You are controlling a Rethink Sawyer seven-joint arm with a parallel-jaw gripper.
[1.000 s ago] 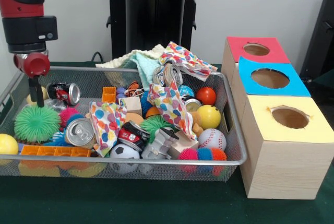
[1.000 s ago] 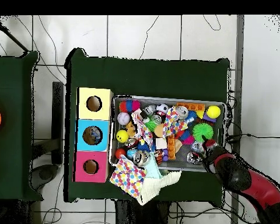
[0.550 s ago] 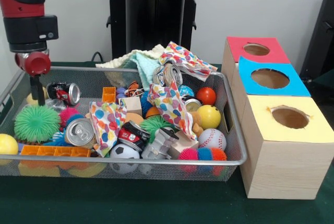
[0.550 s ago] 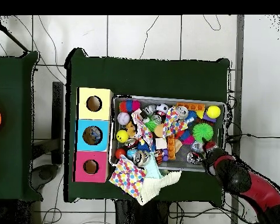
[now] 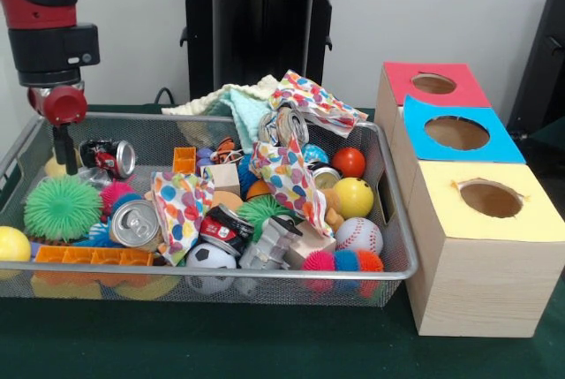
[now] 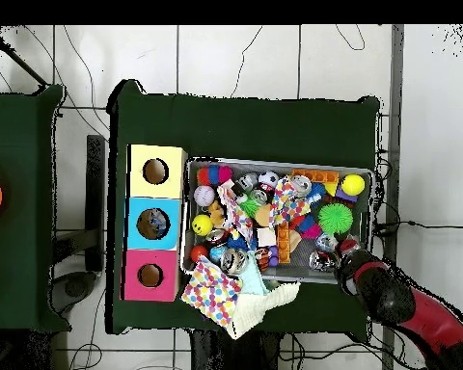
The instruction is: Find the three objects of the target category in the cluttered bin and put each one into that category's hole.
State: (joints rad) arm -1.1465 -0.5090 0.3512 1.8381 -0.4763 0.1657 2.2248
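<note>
A wire mesh bin [image 5: 265, 271] holds a jumble of toys. Crushed cans lie in it: a red and black can [image 5: 110, 156], a silver-topped can [image 5: 134, 223] and another can [image 5: 225, 227]. Among the balls are a yellow ball [image 5: 353, 196], a red ball [image 5: 349, 162] and a baseball [image 5: 358, 236]. My gripper [image 5: 64, 156] hangs low over the bin's far left corner, just left of the red and black can and just behind a green spiky ball [image 5: 60, 208]. In the overhead view the gripper [image 6: 346, 249] is at the bin's lower right corner.
Three boxes with round holes stand right of the bin: red [image 5: 433, 85], blue [image 5: 457, 134] and yellow [image 5: 490, 198]. Dotted cloths [image 5: 284, 176] drape over the toys and the bin's far rim. Orange bricks [image 5: 93, 256] lie along the front rim.
The arm has barely moved in the front view, staying over the bin's left corner. Nothing in the bin has moved.
</note>
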